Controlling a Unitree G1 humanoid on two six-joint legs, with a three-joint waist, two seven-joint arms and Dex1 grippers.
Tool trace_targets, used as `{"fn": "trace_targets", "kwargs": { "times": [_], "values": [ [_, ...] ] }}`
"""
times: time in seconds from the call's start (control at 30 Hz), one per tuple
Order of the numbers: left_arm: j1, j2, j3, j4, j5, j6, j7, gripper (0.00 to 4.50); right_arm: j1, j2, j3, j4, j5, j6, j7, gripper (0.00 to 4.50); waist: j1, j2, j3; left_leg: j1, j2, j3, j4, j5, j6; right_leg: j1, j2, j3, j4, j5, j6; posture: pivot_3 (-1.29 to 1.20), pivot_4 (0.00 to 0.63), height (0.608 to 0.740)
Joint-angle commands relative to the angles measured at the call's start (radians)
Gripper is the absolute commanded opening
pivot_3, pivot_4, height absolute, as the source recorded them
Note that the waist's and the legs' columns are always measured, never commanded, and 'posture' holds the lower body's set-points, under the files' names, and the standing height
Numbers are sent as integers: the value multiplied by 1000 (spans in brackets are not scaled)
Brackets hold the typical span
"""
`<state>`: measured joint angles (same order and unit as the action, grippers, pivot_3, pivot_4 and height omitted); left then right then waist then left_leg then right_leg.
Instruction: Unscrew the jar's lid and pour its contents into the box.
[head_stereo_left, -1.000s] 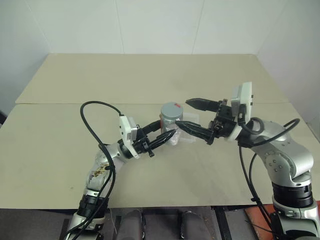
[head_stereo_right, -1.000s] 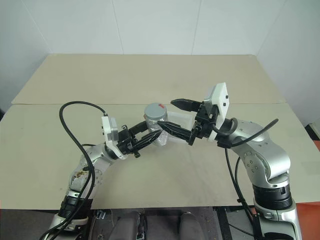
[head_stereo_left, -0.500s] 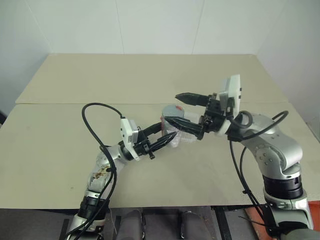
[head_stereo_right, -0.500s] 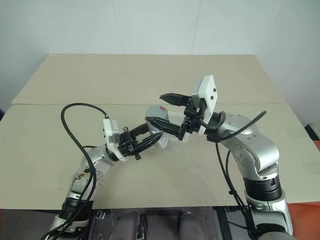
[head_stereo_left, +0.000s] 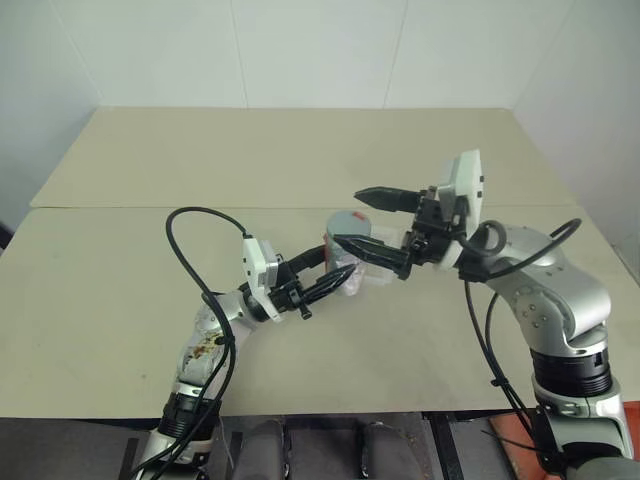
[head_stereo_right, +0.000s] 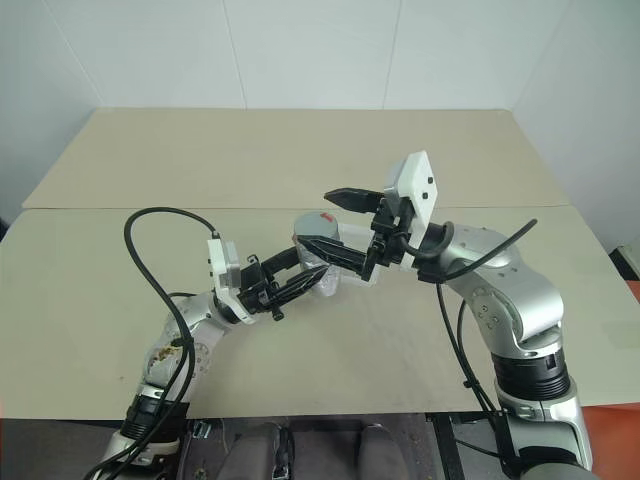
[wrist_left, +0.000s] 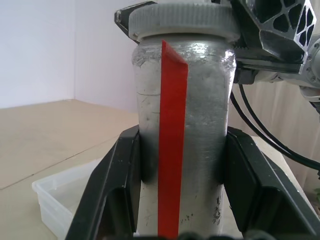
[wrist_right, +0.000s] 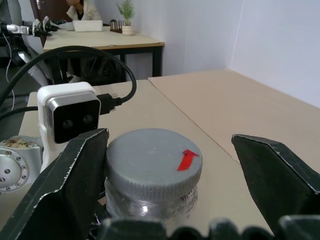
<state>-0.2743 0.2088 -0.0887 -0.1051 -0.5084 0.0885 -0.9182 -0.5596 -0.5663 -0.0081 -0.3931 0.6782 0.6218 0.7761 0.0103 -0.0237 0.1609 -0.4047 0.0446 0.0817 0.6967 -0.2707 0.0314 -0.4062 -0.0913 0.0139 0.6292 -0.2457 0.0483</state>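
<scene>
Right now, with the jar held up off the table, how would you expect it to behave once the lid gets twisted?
The jar looks rigid: its wall keeps shape where the left gripper clamps it. Being smooth and round, it may spin in that grip under torque. The lid has a ribbed edge, so the open right gripper straddling it should probably bite well.

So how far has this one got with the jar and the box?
Done: the left claw is shut on the jar, holding it upright above the table. In hand: the right claw is open, its fingers either side of the lid, which sits on the jar. Left: gripping and unscrewing the lid, then pouring into the box.
</scene>
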Motion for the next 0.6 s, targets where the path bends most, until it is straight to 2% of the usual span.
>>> {"fn": "trace_targets", "kwargs": {
  "times": [0.03,0.6],
  "values": [
    [-12,0,5,-20,-9,-30,-19,1958,11,-27,-52,-25,-2,-21,2,4500,0,0,0,0,0,0,0,0,0,0,0,0,0,0,0,0,150,740],
    [-19,3,12,-9,-11,-33,-31,1958,88,-108,-138,-27,-10,-55,36,4500,0,0,0,0,0,0,0,0,0,0,0,0,0,0,0,0,150,740]
  ]
}}
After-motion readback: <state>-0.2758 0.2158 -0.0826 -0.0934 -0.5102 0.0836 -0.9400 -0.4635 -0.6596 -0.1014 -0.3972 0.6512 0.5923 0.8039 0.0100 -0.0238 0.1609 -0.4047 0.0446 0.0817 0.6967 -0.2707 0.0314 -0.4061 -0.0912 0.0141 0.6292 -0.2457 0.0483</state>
